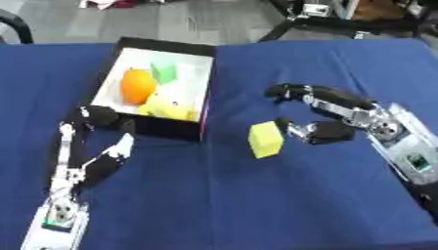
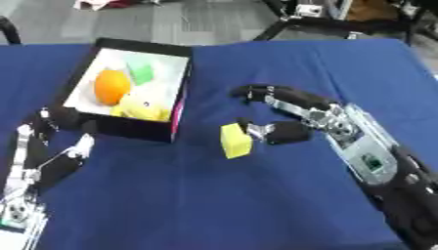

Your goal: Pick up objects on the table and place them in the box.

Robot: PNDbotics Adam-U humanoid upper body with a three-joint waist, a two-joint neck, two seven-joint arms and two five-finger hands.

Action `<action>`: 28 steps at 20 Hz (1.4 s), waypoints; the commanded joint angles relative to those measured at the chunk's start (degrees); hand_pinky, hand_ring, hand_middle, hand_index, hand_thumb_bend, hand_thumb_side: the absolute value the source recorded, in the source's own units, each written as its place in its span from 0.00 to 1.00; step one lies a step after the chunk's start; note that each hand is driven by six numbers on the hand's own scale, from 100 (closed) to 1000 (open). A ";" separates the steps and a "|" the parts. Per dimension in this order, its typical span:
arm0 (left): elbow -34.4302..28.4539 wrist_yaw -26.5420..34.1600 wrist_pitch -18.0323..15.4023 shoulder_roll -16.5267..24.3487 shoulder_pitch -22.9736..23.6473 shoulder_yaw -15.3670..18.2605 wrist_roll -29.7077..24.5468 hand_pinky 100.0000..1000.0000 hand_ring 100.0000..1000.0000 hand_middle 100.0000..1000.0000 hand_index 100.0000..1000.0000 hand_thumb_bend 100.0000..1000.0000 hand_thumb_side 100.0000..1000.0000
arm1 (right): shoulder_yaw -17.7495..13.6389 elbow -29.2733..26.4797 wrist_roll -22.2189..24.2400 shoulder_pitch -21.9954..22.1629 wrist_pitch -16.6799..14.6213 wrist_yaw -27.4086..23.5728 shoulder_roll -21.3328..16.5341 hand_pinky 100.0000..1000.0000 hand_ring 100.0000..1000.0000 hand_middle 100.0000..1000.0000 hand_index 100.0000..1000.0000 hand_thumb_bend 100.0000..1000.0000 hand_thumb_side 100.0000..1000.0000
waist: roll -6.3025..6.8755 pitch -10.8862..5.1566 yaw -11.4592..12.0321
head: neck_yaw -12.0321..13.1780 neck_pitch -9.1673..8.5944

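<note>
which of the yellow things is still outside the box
The yellow block by the right hand; the other yellow object lies inside the box.

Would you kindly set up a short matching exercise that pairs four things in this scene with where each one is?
Things:
1. orange ball
2. yellow block
3. left hand
4. box

Places:
A. on the blue cloth beside the right hand
B. inside the box
C. lower left, open
D. far left part of the table

Pairs: 1-B, 2-A, 3-C, 4-D
</note>
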 commanded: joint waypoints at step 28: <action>-0.66 -0.10 -0.05 0.53 -0.56 -0.05 -0.11 0.71 0.74 0.54 0.50 0.24 0.00 | 0.68 10.97 -12.87 -4.72 -6.11 22.58 3.38 0.89 0.75 0.50 0.85 0.00 0.13 | -0.07 -1.70 0.18 | -0.86 -0.11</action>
